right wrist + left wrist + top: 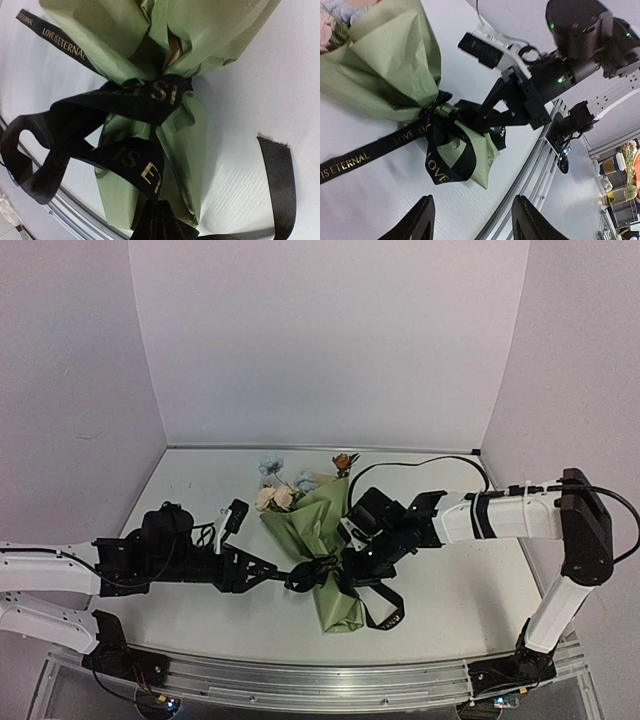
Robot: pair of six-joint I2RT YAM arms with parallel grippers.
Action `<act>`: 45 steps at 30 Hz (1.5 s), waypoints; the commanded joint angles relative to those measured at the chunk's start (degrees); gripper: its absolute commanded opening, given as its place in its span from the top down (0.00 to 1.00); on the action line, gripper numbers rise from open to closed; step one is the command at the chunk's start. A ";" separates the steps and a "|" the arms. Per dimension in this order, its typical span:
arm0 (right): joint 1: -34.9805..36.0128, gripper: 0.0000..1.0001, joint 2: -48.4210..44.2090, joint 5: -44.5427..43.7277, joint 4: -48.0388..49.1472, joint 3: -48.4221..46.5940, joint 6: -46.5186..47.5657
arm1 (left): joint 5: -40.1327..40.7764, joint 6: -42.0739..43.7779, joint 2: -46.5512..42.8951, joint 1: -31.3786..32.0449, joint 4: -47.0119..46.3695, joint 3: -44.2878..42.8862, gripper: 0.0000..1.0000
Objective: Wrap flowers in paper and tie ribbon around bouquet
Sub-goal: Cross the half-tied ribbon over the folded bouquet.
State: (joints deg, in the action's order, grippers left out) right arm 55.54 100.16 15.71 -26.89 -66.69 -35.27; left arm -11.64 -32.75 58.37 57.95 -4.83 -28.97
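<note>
The bouquet lies on the table, its green paper point(322, 528) gathered into a cone, with cream, blue and orange flowers point(276, 496) poking out of the far end. The black ribbon point(384, 614) with gold lettering is tied round the narrow waist point(437, 132) in loose loops. My left gripper point(283, 573) sits just left of the knot; its jaws point(472, 222) stand open over bare table with nothing between them. My right gripper point(352, 562) is at the knot's right side, shut on a bunched fold of ribbon point(160, 222). One cut ribbon tail point(280, 175) lies flat beside the paper.
An aluminium rail point(300, 675) runs along the table's near edge, close to the cone's tip. White walls close in the back and sides. A black cable point(420, 462) loops behind the right arm. Shelves with clutter point(620, 185) stand beyond the table.
</note>
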 commanded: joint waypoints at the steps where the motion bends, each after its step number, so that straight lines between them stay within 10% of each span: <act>1: 1.25 1.00 -2.11 -1.84 -2.91 -2.57 1.91 | 5.28 3.37 2.60 -0.26 6.28 -8.45 0.46; 21: 2.08 1.00 1.02 -4.44 2.96 -2.48 -8.60 | 0.16 21.26 35.77 -3.94 20.13 -34.84 0.47; 45: 2.04 0.98 2.08 -5.38 10.15 0.40 -9.38 | -6.98 25.58 45.33 -5.22 19.71 -40.79 0.66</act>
State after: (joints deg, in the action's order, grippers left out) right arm 57.30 101.57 12.16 -19.08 -67.04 -44.28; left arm -17.23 -8.24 102.22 53.04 16.06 -66.65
